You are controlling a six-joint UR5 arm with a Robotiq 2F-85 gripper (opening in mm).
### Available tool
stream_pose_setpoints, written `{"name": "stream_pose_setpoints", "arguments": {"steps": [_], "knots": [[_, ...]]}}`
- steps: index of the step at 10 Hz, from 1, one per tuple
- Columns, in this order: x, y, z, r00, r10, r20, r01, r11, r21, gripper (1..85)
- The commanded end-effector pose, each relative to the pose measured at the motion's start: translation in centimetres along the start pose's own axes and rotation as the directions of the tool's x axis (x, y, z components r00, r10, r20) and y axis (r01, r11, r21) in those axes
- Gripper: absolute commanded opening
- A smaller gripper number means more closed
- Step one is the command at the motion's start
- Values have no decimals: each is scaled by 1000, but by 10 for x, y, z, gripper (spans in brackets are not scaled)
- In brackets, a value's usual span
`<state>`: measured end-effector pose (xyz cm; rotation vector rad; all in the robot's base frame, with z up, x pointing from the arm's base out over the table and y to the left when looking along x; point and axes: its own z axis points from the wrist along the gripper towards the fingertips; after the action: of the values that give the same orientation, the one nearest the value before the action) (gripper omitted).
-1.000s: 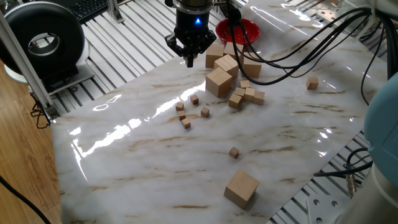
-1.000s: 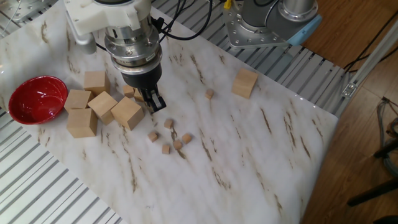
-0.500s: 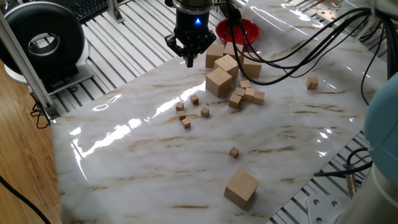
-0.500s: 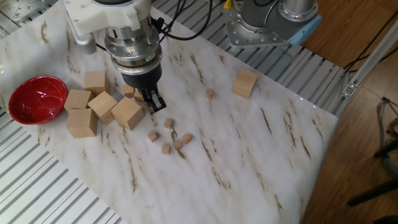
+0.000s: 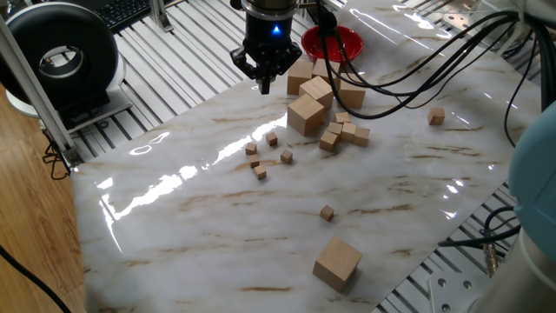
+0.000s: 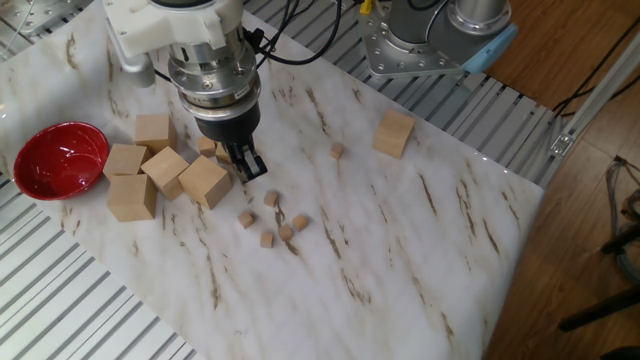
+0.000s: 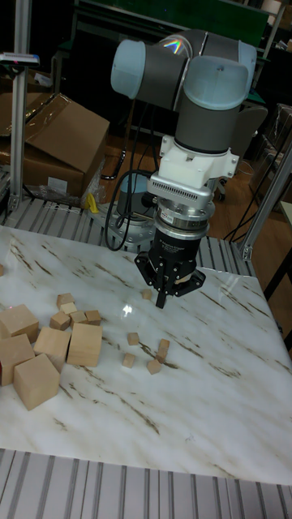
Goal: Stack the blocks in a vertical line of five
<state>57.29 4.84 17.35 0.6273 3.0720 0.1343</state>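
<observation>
**Gripper poised above scattered small cubes, no stack begun**

The gripper hung over the marble counter with its jaws drawn together and nothing between them. The blocks lay loose below and just beside it, five in a close scatter, none resting on another; a sixth block sat well apart towards the far edge. Medium cubes and large cubes crowded near the red bowl.

Judging by their look, the blocks would be light, rigid and hard-edged, easy to knock aside on the glossy marble. Each would best be gripped across two flat opposite faces, squarely, since several sat turned at odd angles.
</observation>
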Motion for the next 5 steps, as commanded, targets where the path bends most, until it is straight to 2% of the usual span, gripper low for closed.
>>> {"name": "stream_pose_setpoints", "arguments": {"steps": [1,5], "knots": [[0,3,-1,1000,4,-2,-4,1000,-12,10],[1,3,-1,1000,7,-2,-7,1000,-12,10]]}}
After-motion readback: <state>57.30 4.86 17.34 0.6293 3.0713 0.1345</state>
